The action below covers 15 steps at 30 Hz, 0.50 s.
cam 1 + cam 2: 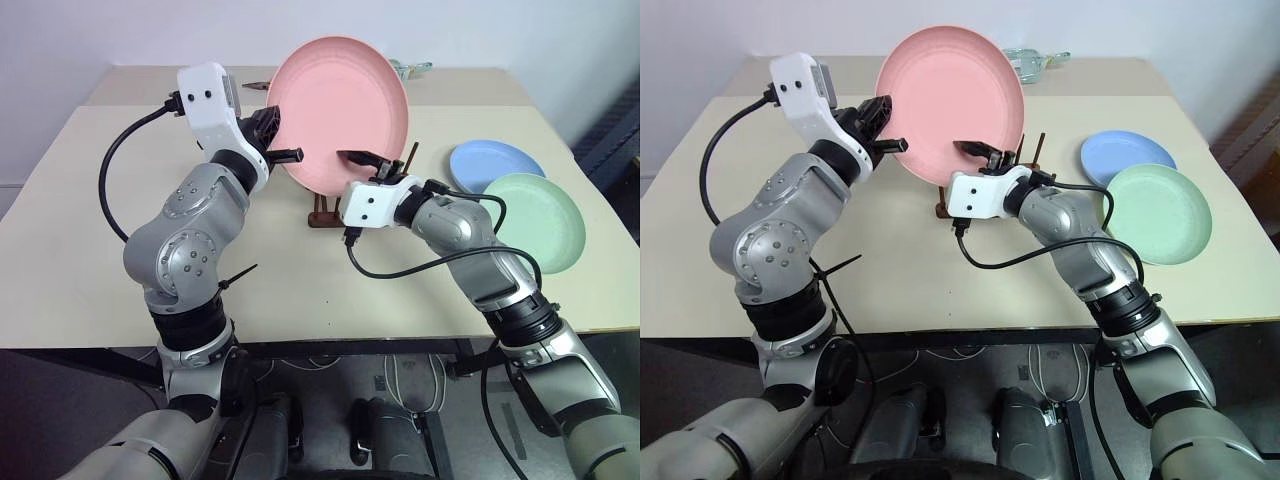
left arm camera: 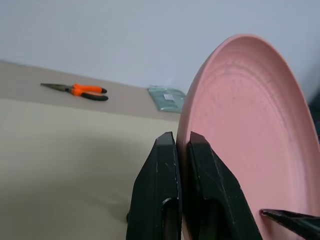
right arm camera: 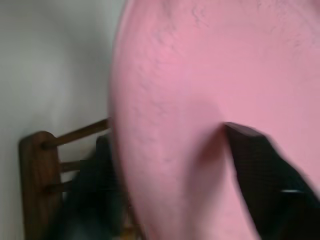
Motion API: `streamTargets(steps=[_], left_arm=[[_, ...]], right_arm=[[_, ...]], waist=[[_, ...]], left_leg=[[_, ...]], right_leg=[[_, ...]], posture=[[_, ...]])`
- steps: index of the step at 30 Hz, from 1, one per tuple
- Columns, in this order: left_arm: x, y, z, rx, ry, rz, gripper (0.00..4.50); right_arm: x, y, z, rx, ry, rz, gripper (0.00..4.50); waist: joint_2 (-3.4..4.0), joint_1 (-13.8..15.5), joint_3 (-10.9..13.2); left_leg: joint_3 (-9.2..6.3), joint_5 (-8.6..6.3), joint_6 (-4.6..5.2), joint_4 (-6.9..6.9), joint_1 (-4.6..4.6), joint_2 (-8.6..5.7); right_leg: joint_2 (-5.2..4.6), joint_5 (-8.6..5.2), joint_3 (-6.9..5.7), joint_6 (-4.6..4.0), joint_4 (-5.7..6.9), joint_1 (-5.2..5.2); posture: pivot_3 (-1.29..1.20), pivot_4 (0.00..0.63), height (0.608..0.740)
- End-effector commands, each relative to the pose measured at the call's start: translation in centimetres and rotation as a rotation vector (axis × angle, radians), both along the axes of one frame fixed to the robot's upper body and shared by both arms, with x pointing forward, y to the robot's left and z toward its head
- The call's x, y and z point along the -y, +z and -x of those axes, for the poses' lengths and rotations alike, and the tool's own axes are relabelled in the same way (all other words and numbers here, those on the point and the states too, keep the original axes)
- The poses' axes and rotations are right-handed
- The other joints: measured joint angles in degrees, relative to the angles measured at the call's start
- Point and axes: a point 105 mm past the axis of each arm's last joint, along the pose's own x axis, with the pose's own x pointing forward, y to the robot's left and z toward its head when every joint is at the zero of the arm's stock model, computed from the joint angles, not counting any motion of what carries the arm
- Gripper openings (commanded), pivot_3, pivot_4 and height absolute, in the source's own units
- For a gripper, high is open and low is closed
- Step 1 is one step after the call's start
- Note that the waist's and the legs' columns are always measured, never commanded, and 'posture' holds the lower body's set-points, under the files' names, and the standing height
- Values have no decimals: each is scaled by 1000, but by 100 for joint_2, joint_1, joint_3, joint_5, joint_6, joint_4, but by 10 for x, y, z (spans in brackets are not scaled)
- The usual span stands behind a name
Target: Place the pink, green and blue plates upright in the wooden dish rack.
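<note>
Left gripper (image 2: 182, 150) pinches the pink plate (image 1: 340, 110) upright above the wooden dish rack (image 1: 325, 212); right gripper (image 3: 170, 150) straddles its rim, half-closed. Handover underway; next, slotting it between pegs.

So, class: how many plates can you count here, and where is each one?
3. The pink plate is held upright above the wooden dish rack by the left gripper. The blue plate and green plate lie on the table, to the right.

Looks like a lab or workshop to me: bare beige tables (image 1: 90, 200), plain white wall (image 1: 120, 30), orange-handled pliers (image 2: 77, 91), cables (image 1: 400, 375) under table
</note>
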Motion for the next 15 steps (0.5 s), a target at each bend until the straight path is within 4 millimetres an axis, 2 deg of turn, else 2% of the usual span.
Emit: streamTargets(steps=[1, 2, 3, 5, 7, 9, 10, 11, 13, 14, 15], left_arm=[[4, 14, 8, 55, -47, 46, 0], [2, 16, 8, 57, -48, 77, 338], [0, 19, 8, 60, -49, 117, 699], [-7, 29, 7, 80, -34, 198, 1499], [-38, 43, 3, 146, 98, 240, 2427], [-70, 44, -2, 171, 239, 223, 2427], [-78, 42, -3, 177, 273, 175, 2427], [-80, 38, -4, 198, 280, 34, 2427], [-65, 10, -4, 204, 153, -278, 2427], [-51, -9, 2, 208, 26, -405, 2427], [-39, -27, 13, 204, -111, -460, 2427]], right_arm=[[10, 16, -1, 66, -26, -17, 741], [11, 17, 0, 74, -28, -23, 274], [13, 20, 0, 84, -32, -31, 3], [17, 24, 1, 105, -42, -43, 0], [28, 34, 1, 95, -59, -112, 0], [43, 46, 3, 52, -65, -219, 0], [49, 51, 5, 6, -54, -291, 0], [58, 58, 6, -67, -45, -403, 0], [79, 76, 6, -221, -30, -676, 0], [86, 84, 7, -316, 4, -809, 0], [90, 91, 10, -384, 49, -894, 0]], waist=[[0, 0, 0], [0, 4, 0], [-1, 12, 1], [-3, 39, 3], [-4, 34, 4], [-3, 24, 4], [-1, 4, 3], [-1, -15, 3], [7, -83, 4], [7, -96, 3], [11, -88, 5]], left_leg=[[0, 0, 0, 0, 0, 0], [0, 0, 0, 0, 0, 0], [-2, 0, 0, 0, 0, 0], [-2, 0, 0, 1, -1, 0], [-3, 0, 0, 3, -2, -1], [-3, 0, 0, 1, -1, 0], [-2, 1, -1, 0, 1, 1], [0, 1, -2, -3, 2, 2], [3, 3, -6, -13, 6, 3], [3, 4, -7, -16, 6, 3], [4, 4, -7, -17, 6, 3]], right_leg=[[1, 0, 0, 0, 0, 0], [0, 0, 0, 0, 0, 0], [0, 0, -1, 0, -1, 1], [-1, 0, -1, 1, -2, 3], [-2, 0, -1, 1, -3, 3], [1, -1, -1, 0, -2, 2], [5, -1, 0, 0, -2, 2], [10, -1, -1, 0, -2, 2], [15, 0, 0, -2, 0, 0], [16, 0, -1, -2, 1, 0], [15, 0, 0, -3, 0, 0]], posture=[[0, 150, 740], [0, 150, 740], [0, 150, 740], [0, 150, 740], [0, 150, 740], [0, 150, 740], [0, 150, 740], [0, 150, 740], [0, 150, 740], [0, 150, 740], [0, 150, 740]])
